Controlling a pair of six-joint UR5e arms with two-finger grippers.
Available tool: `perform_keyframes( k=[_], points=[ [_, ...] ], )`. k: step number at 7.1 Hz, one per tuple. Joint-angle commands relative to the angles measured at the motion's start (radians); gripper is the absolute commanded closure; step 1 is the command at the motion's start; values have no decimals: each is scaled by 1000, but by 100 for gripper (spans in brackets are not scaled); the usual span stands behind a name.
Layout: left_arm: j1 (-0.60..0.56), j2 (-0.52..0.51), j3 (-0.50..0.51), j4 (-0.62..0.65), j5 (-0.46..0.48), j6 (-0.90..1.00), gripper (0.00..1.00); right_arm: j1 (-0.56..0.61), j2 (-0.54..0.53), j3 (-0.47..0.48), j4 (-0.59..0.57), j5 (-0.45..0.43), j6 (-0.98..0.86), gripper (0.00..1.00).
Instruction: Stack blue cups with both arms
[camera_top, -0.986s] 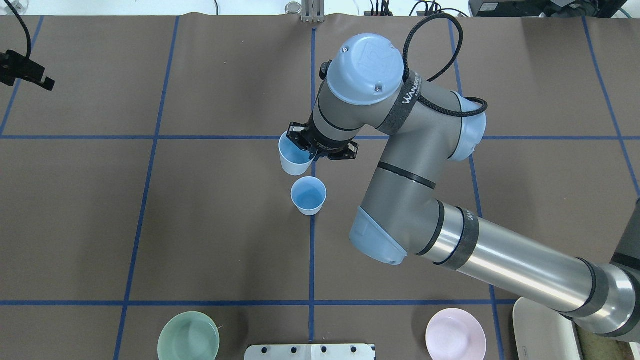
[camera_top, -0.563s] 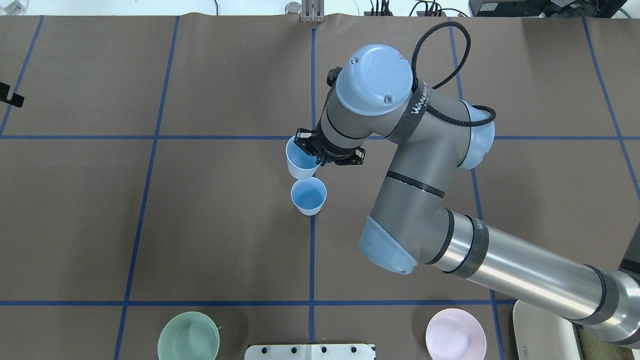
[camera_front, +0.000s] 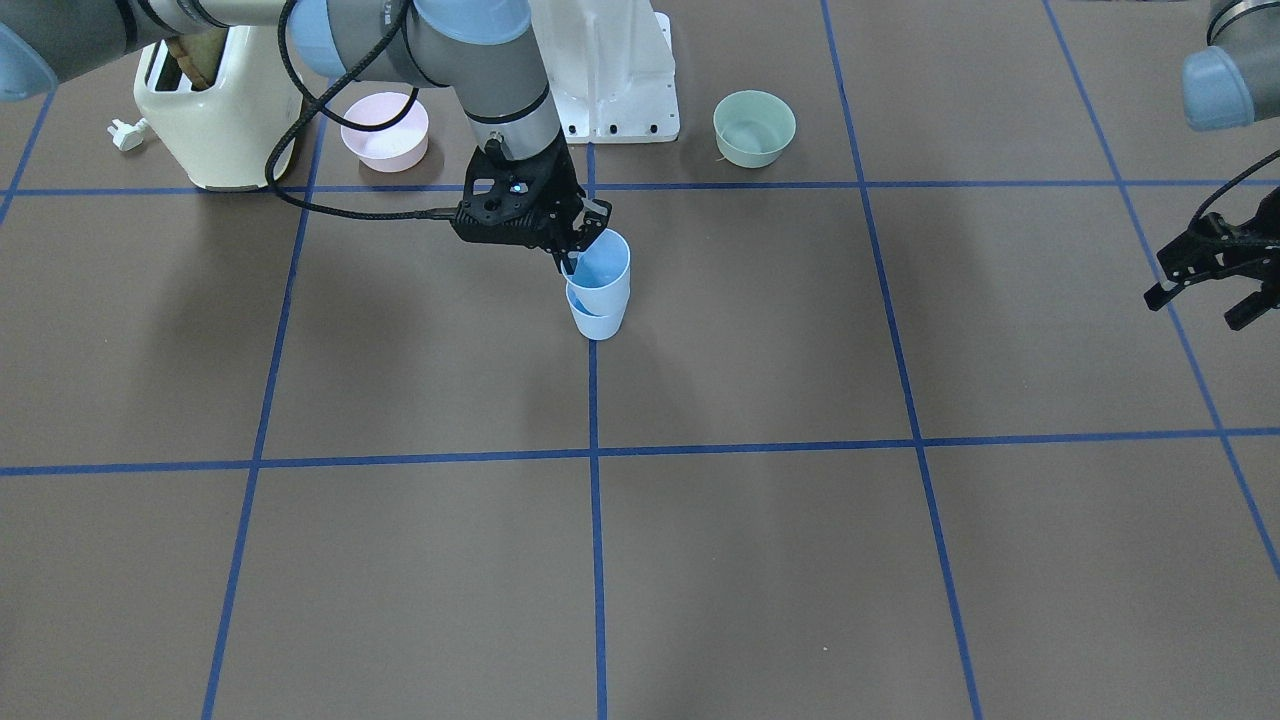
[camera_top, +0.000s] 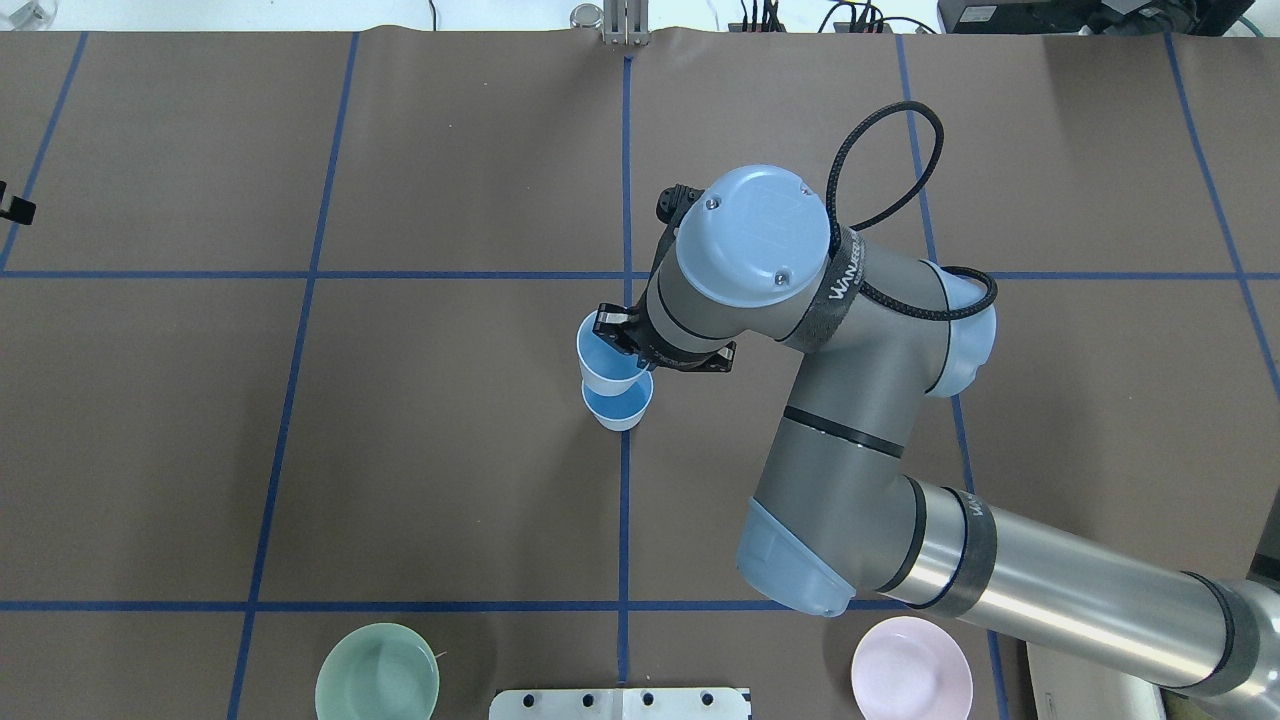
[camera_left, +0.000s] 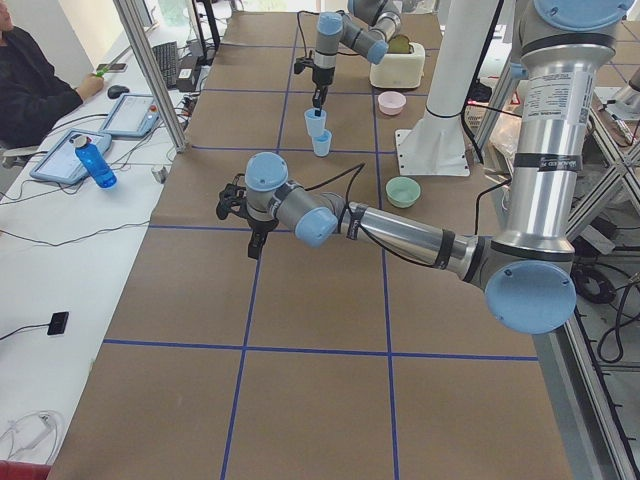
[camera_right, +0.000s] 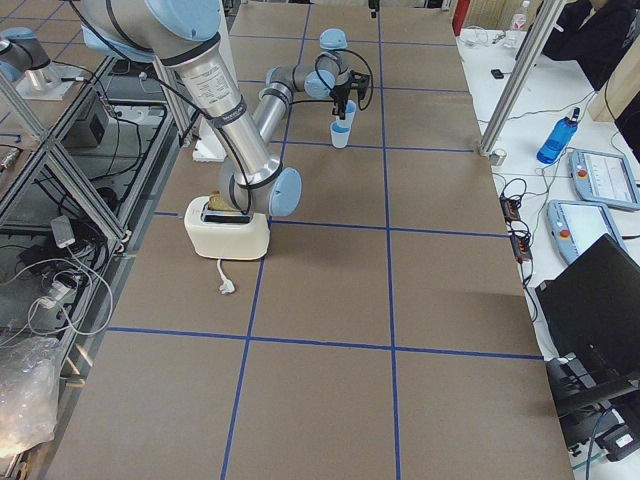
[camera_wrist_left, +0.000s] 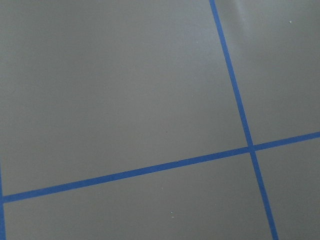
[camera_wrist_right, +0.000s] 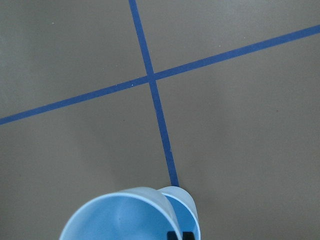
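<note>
My right gripper (camera_front: 572, 258) is shut on the rim of one blue cup (camera_front: 601, 262) and holds it slightly tilted, right over the second blue cup (camera_front: 597, 320), which stands upright on a blue tape line. The held cup's base is at the standing cup's rim; I cannot tell how deep it sits. In the overhead view the held cup (camera_top: 603, 358) overlaps the standing cup (camera_top: 618, 410). The right wrist view shows both cups' rims (camera_wrist_right: 120, 215). My left gripper (camera_front: 1205, 295) is open and empty, far off at the table's side.
A green bowl (camera_top: 378, 672) and a pink bowl (camera_top: 911, 668) sit near the white base mount (camera_top: 620, 703). A cream toaster (camera_front: 215, 110) stands by the pink bowl. Brown table cover with blue tape grid (camera_wrist_left: 130, 172). An operator (camera_left: 30, 80) sits beside the table.
My right gripper has carried its blue cup toward the robot's base, from beside the standing cup to right over it. My left gripper has drawn back to the overhead view's left edge.
</note>
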Motion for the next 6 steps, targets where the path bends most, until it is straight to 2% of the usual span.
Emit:
perform_keyframes(
  k=[1,6],
  points=[
    [1,0,1,0,1,0,2,-26,-10,5,1,-29,7,100],
    [1,0,1,1,1,0,2,-26,-19,3,6,-29,2,100]
  ],
)
